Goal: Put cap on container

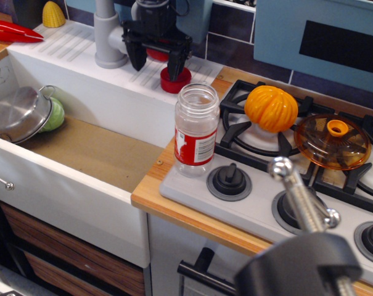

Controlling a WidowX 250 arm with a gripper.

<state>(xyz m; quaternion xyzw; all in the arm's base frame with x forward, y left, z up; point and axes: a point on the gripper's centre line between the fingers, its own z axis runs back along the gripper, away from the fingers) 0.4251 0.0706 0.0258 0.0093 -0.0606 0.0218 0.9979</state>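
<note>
- Cap [175, 81] flat on white sink ledge [81, 52], behind container [196, 129] upright at stove's front corner.
- Gripper [156, 61] wide open, empty, just left of cap; right finger at its rim.
- Small rightward shift probably needed.

A toy kitchen fills the view: a white farmhouse-style sink basin [81, 185] with a brown floor sits at the left, its white ribbed drainboard ledge [69, 43] running behind it and carrying a grey faucet post [106, 37]. A light wooden countertop [192, 216] edges a grey stovetop [248, 197] with black burner grates [248, 132] and round black control knobs [229, 180], above a white oven front with a black bar handle [201, 274]. Behind, the wall is dark blue tile [235, 43] beside a pale blue cabinet panel with a black rectangular window [340, 46], and wood-grain drawers [63, 253] show under the sink.
</note>
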